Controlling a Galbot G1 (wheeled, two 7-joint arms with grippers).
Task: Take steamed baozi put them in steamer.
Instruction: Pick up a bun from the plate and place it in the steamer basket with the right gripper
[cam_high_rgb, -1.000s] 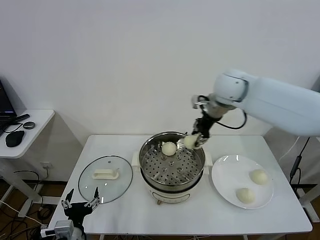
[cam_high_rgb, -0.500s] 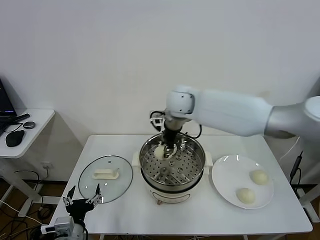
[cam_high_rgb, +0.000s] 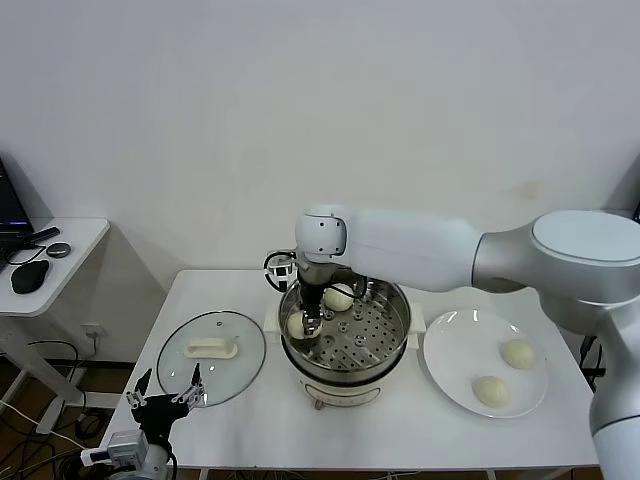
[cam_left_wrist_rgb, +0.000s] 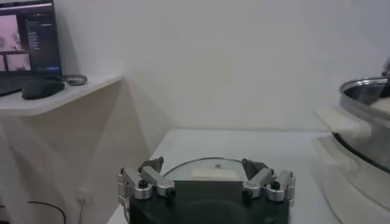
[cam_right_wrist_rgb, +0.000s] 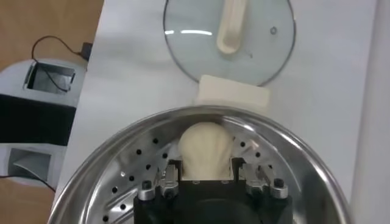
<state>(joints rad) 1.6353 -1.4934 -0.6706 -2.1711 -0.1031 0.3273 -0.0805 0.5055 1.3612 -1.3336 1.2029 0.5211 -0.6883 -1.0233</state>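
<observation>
The steamer (cam_high_rgb: 347, 378) stands mid-table, its perforated tray (cam_right_wrist_rgb: 119, 178) seen close in the right wrist view. My right gripper (cam_high_rgb: 303, 322) reaches into its left side, shut on a cream-white baozi (cam_high_rgb: 296, 325), which shows between the fingers (cam_right_wrist_rgb: 205, 146) just above the tray; I cannot tell whether it touches it. A second baozi (cam_high_rgb: 339, 297) lies at the back of the tray. Two more baozi (cam_high_rgb: 517, 353) (cam_high_rgb: 490, 391) lie on the white plate (cam_high_rgb: 450, 350) at the right. My left gripper (cam_high_rgb: 161, 400) is open and empty, low at the table's front left corner.
The glass lid (cam_high_rgb: 211, 357) with a white handle lies flat left of the steamer, just ahead of my left gripper (cam_left_wrist_rgb: 206, 176); it also shows in the right wrist view (cam_right_wrist_rgb: 244, 36). A side desk (cam_high_rgb: 60, 250) with a mouse stands at the far left.
My right gripper has carried the baozi from the steamer's far right rim across to its left side and lower into the pot. The left arm has barely moved.
</observation>
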